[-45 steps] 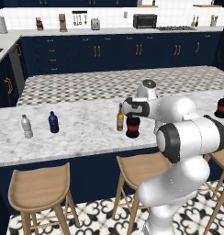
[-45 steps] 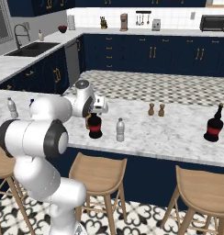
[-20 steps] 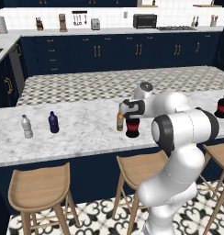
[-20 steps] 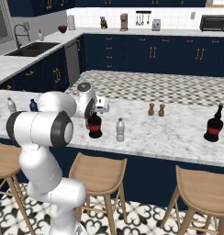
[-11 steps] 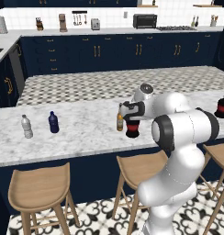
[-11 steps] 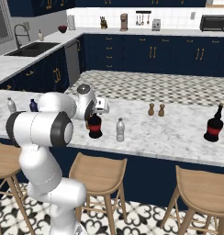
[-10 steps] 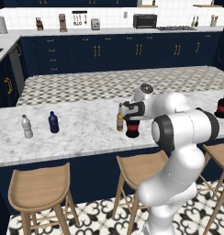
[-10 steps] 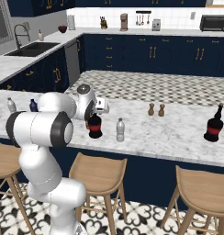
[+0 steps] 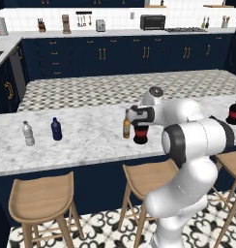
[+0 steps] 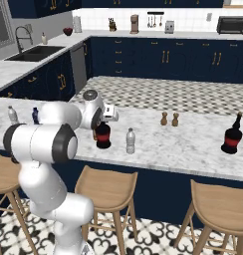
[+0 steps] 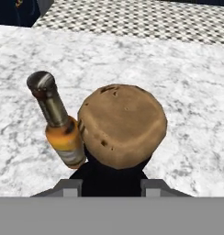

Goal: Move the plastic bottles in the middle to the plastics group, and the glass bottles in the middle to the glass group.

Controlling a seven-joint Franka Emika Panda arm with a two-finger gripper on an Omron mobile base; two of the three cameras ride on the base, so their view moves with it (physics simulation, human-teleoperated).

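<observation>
Gripper [image 11: 111, 183] w/ jaws closed in on black bottle [image 9: 140, 134], cork top [image 11: 122, 125] just ahead of fingers. Amber bottle [image 11: 58, 124] close to it, left of jaws.

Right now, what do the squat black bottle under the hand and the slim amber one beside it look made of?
Squat black bottle: likely dark glossy glass, going by its opaque black body and red band; the stopper looks like cork, brown and pitted. Amber bottle: probably brown glass, translucent with a yellowish label and a dull metallic-looking cap.
</observation>
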